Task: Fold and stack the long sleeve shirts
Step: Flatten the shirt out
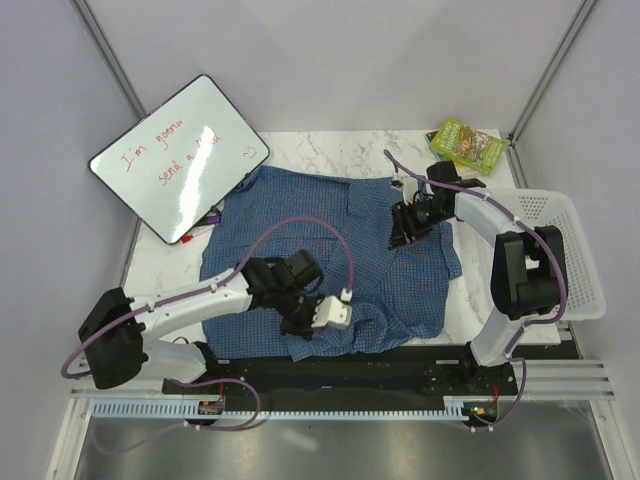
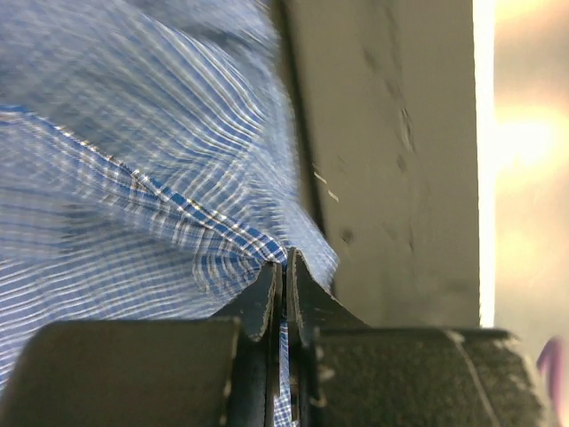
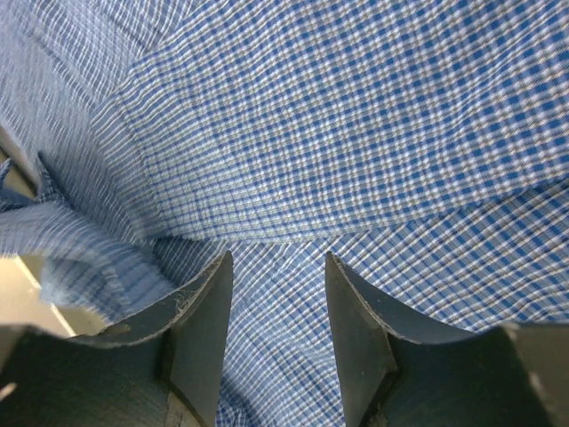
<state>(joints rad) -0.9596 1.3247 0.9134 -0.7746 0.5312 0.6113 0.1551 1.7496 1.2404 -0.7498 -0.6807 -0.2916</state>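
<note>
Low in the centre of the top view, the left gripper has its fingers pressed together on a fold of the blue checked shirt. The shirt lies spread over the marble table. Farther back, right of centre, the right gripper is spread over the cloth.

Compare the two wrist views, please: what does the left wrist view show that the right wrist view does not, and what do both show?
Only the left wrist view: the left pincer shut on a folded edge of the shirt, with a wide dark grey strip along the table's front edge beside it. Only the right wrist view: the right pincer open, its fingers spread over flat cloth crossed by a seam. Both: the blue checked shirt, seen close up.
</note>
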